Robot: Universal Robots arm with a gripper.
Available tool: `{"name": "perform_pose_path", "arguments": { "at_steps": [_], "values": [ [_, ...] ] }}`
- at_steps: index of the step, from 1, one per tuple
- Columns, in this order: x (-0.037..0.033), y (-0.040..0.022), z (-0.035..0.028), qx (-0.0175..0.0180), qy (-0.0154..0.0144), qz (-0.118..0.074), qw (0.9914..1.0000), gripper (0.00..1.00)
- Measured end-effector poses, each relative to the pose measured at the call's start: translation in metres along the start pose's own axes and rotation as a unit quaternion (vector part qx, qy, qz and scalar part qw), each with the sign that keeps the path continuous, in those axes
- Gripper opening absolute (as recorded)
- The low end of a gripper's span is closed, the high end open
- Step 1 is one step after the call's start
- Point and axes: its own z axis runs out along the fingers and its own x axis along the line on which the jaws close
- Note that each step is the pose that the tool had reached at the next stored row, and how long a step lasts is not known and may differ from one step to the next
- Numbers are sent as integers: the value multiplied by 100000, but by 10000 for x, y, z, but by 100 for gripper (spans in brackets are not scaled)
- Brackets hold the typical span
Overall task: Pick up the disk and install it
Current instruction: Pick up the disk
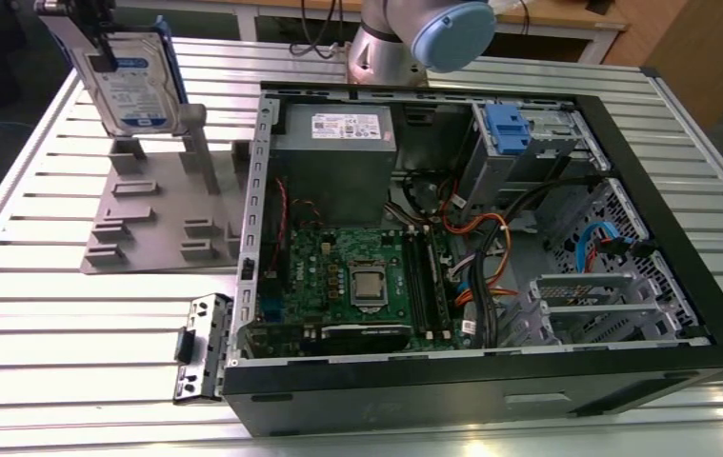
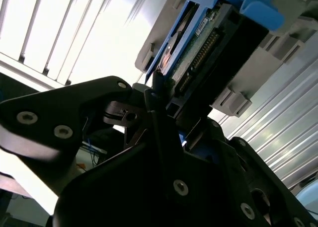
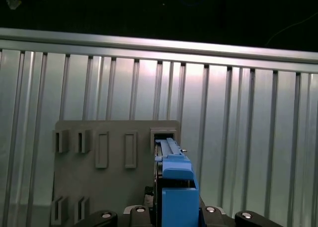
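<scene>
The disk [image 1: 140, 84], a silver drive with a white-and-blue label in a blue carrier, stands upright on its edge at the exterior view's upper left. It is over the back posts of a grey holder [image 1: 158, 219], and I cannot tell whether it still touches them. My gripper [image 1: 91, 48] grips its upper end from above, shut on it. In the second wrist view the black fingers [image 2: 155, 90] clamp the disk [image 2: 208, 43] at its connector end. The first wrist view looks down the blue carrier [image 3: 176, 187] onto the grey holder [image 3: 99, 187].
An open computer case [image 1: 463, 248] lies on the slatted metal table [image 1: 30, 314], at the exterior view's right of the holder. Inside are a grey box with a white sticker [image 1: 333, 133], a metal cage with a blue latch [image 1: 513, 129] and a green board [image 1: 349, 276]. A loose bracket [image 1: 202, 347] lies beside the case.
</scene>
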Motion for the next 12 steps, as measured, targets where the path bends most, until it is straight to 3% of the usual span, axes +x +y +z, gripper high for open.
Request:
{"name": "perform_pose_path", "arguments": {
  "at_steps": [12],
  "values": [
    [-1,1,-100,0,0,1,100000,36]
  ]
}}
